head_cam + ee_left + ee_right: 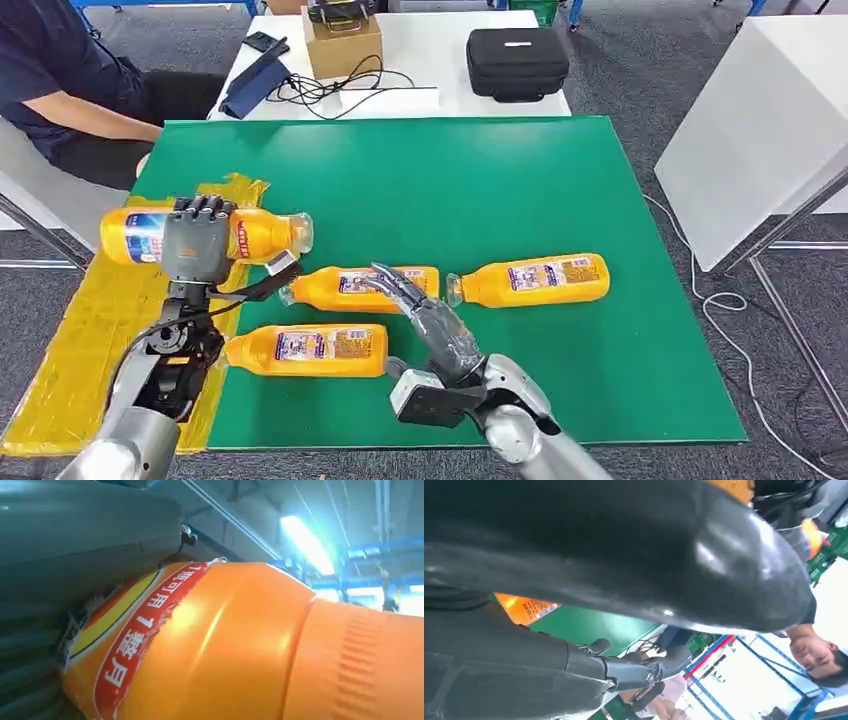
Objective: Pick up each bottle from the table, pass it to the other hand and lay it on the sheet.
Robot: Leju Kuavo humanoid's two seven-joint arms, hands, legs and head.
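My left hand [195,245] grips an orange bottle [262,234] around its middle, holding it on its side above the yellow sheet [80,350] at the table's left edge. Up close, the left wrist view shows that bottle [225,645] pressed against the grey palm [75,540]. Three more orange bottles lie on the green mat [450,180]: one in the middle [340,288], one to the right [530,279], one nearer me [310,350]. My right hand [425,310] hovers over the middle bottle's bottom end, fingers stretched out and holding nothing. The right wrist view shows the thick thumb [624,555] and a bottle label [521,609].
A person [70,90] sits at the far left corner. Behind the mat a white table carries a black case [517,62], a cardboard box [343,42] and cables. Another white table [760,130] stands to the right.
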